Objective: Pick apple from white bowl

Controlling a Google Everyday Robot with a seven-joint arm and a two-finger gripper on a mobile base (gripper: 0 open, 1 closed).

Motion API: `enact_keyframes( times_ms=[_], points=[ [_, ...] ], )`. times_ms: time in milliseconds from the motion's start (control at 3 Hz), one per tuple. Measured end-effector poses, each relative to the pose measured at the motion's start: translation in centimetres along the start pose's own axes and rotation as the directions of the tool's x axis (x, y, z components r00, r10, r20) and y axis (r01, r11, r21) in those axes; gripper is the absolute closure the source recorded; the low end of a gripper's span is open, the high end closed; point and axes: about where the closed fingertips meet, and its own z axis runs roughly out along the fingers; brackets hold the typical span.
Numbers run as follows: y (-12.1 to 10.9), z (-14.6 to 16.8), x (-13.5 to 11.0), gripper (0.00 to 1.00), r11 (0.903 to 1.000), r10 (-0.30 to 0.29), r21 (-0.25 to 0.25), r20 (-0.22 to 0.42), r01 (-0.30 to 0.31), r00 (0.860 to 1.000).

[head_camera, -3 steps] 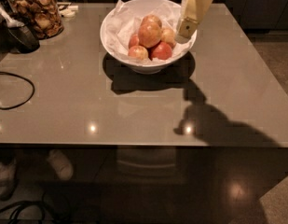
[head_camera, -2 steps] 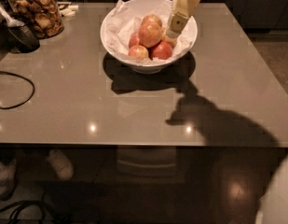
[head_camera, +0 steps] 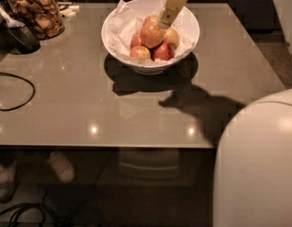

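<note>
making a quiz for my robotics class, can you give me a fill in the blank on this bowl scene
The wide, glossy white bowl lined with crumpled white paper holds a pile of ____.
The beige pincer hangs over the bowl, its tip by the large orange-red round apple at the ____ of the pile.
The glass jar of brown snacks stands on the grey table at the view's upper ____ corner.
Missing words: apples; top; left.

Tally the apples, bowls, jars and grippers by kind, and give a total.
Apples: 5 visible, the big apple topmost
White bowl: 1
Glass jar: 1
Gripper, over the bowl at the big apple's upper right: 1
Total: 8
</note>
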Motion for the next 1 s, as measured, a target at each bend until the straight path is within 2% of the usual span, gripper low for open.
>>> enact_keyframes(
  times_ms=[1000],
  points=[
    [-2.5,2.7,-0.8,0.11,0.9995,0.030,-0.010,0.012,-0.030,0.999]
  ],
)
